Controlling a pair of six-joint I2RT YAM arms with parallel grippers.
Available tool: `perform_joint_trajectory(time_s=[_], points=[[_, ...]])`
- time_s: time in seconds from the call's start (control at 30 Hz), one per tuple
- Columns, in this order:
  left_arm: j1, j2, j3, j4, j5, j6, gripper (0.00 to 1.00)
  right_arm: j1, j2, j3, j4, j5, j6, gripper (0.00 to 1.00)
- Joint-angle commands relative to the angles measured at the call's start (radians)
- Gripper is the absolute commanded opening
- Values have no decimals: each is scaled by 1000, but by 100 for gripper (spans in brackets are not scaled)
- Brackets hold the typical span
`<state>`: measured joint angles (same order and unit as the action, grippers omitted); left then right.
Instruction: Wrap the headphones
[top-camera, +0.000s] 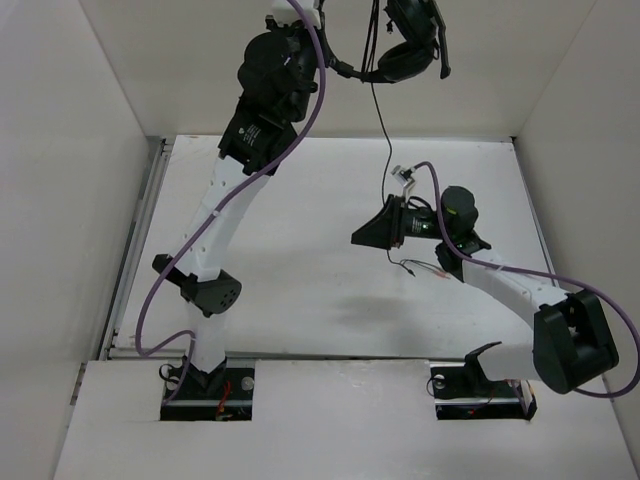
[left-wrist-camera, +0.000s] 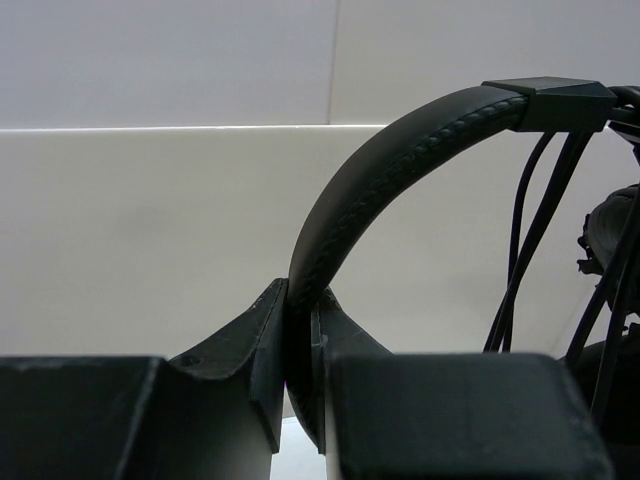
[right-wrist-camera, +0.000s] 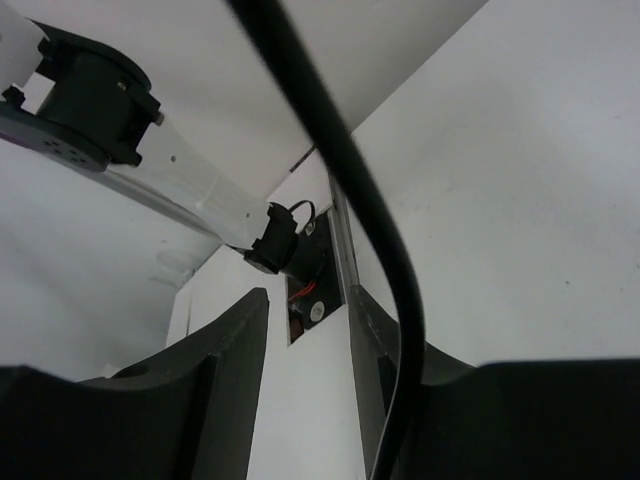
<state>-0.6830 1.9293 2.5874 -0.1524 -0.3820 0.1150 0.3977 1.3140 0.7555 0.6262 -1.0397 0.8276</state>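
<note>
The black headphones hang high at the back, above the table. My left gripper is shut on their headband, which rises between the fingers in the left wrist view; an earcup shows at the right edge. The thin black cable drops from the headphones towards my right gripper, which hovers over the middle of the table. Its jaws are open and empty. The cable runs across the front of the right finger, not between the jaws. The coloured plugs lie on the table below the right gripper.
White walls enclose the table on the left, back and right. A metal rail runs along the left edge. Purple arm cables loop beside both arms. The left arm's base shows in the right wrist view.
</note>
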Motion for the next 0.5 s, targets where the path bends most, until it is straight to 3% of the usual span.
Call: perform_joint_trajectory(time_s=[0.0, 0.33, 0.4, 0.47], points=[[4, -6, 63, 143, -29, -12, 1, 23, -22, 15, -34, -20, -76, 43], [30, 36, 86, 175, -63, 26, 1, 56, -19, 68, -244, 18, -252, 37], [41, 43, 85, 186, -73, 37, 1, 57, -27, 83, -293, 32, -297, 31], [50, 53, 85, 192, -87, 40, 1, 59, -30, 106, -365, 69, -361, 17]])
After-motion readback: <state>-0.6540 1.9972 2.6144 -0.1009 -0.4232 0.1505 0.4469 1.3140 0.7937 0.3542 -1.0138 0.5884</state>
